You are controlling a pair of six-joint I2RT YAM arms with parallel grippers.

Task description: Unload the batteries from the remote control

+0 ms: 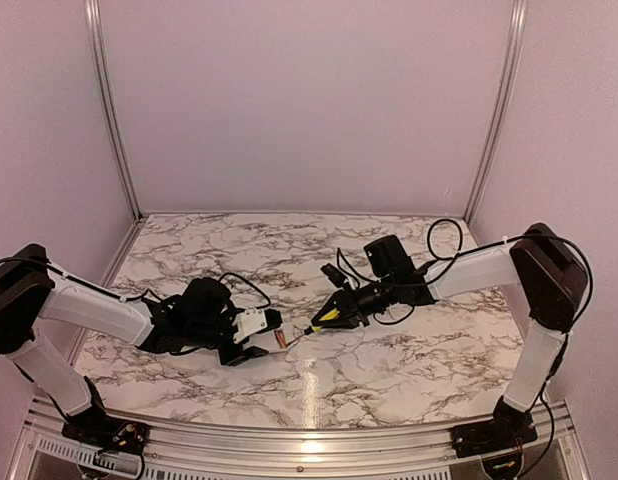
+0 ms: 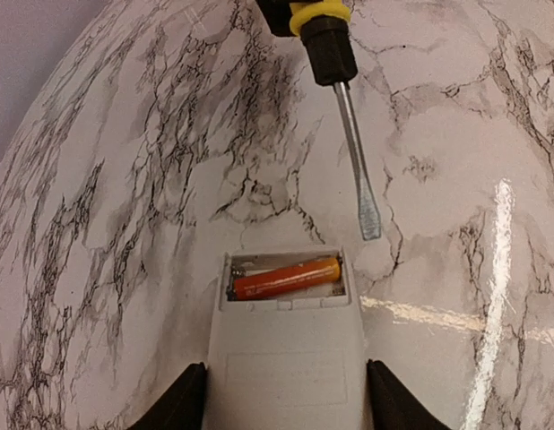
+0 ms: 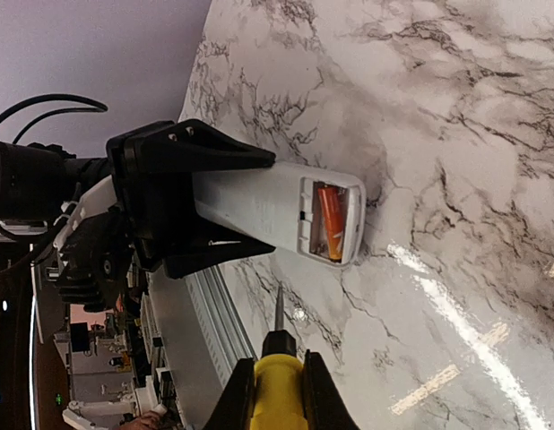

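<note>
Remote control clamped in left gripper low by the table, left of centre, open bay facing right with one orange battery seated, so the screwdriver pinched in right gripper can pry it, tip just beside the bay.

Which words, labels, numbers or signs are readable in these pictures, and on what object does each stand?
None can be read.
The remote control has a plain white back.
Any print on the orange battery is too blurred to read.
The screwdriver shows no mark.
</note>
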